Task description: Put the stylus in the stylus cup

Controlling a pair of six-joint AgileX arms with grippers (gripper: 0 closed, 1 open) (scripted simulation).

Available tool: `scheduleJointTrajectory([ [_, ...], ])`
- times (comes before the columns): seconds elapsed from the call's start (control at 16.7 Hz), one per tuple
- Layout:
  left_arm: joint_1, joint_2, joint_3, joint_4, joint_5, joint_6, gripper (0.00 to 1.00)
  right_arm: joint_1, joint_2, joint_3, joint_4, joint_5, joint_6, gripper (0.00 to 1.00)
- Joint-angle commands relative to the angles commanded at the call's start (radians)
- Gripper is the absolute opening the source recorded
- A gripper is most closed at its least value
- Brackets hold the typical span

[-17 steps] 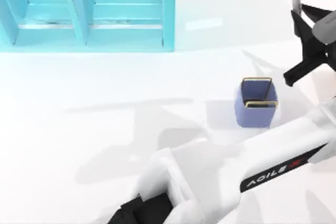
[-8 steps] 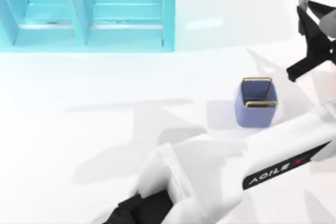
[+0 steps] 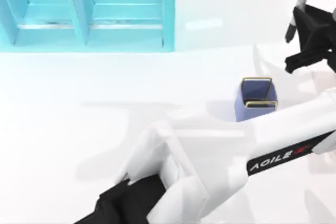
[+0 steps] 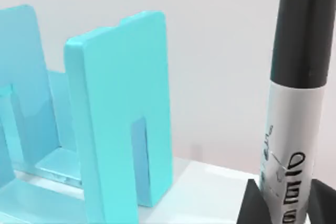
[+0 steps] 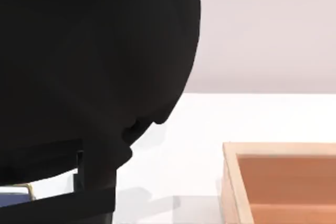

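Observation:
My left arm reaches from the near left edge across the table to its far right side. There my left gripper [image 3: 295, 24] is shut on the stylus [image 3: 300, 1], a white-grey pen with black ends, held tilted. Up close in the left wrist view, black fingers [image 4: 252, 205] clamp the lettered barrel of the stylus [image 4: 291, 129]. The stylus cup [image 3: 255, 109], periwinkle blue with a gold wire rim, stands upright nearer than the gripper and a little to its left. A corner of the cup [image 5: 10, 199] appears in the right wrist view behind a large black shape.
A large turquoise shelf unit [image 3: 89, 11] fills the far left of the table and looms in the left wrist view [image 4: 121, 119]. My white left forearm [image 3: 278, 145] crosses just in front of the cup. A shallow wooden box [image 5: 231, 182] lies in the right wrist view.
The left gripper has turned, and the stylus now leans from upright, lower end toward the cup side. The left arm's elbow has shifted left and its forearm closer to the cup.

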Motion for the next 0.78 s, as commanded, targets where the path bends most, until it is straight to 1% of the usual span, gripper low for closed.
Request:
scheduleJointTrajectory([
  [0.12,-0.003,-0.052,-0.089,-0.010,-0.019,-0.007,0.00,0.000,0.000,0.000,0.000,0.000,0.000,1.00],
  [0.24,-0.005,-0.085,-0.136,-0.016,-0.030,-0.011,0.00,0.000,0.000,0.000,0.000,0.000,0.000,1.00],
  [0.54,-0.006,-0.090,-0.143,-0.017,-0.031,-0.012,0.00,0.000,0.000,0.000,0.000,0.000,0.000,1.00],
  [0.78,-0.006,-0.090,-0.143,-0.017,-0.031,-0.012,0.30,0.000,0.000,0.000,0.000,0.000,0.000,1.00],
])
